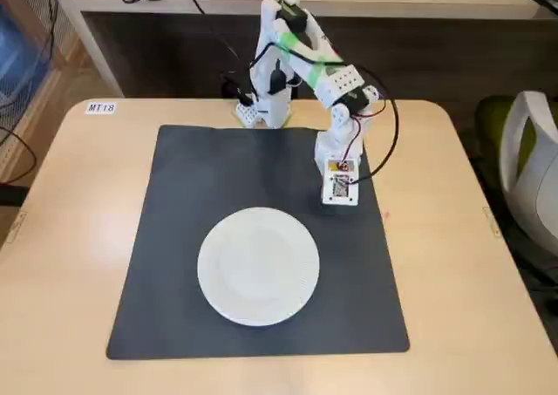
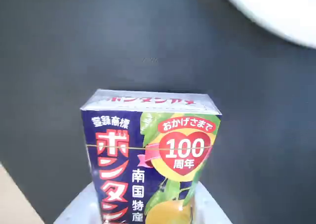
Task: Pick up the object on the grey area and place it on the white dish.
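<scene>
Beyond the plate (image 1: 258, 266), over the mat (image 1: 218, 177) | end effector (image 1: 340, 194) closed on the box (image 2: 150, 159) | step: carrying | next: swing over the plate, lower, release.

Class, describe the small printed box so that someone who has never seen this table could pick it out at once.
Find the dark grey mat on the beige table, then the white robot arm at its far edge. The box sits at the arm's tip, right of the white plate: navy, red lettering, citrus picture, a heart reading 100.
</scene>
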Available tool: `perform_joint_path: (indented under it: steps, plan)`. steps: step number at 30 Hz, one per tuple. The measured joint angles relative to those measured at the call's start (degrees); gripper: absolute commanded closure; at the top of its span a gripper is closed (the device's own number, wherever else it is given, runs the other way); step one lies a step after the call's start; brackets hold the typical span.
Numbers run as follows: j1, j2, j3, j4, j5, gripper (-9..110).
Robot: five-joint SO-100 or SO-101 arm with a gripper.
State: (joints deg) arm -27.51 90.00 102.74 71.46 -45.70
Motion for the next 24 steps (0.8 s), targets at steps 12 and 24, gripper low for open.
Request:
perform_joint_path:
  steps: [12,24]
  plan:
    - [18.90,-0.18,-13.45,-2.02,3.60,84]
    - [26.89,-25.40,-45.26,10.02,9.23,81]
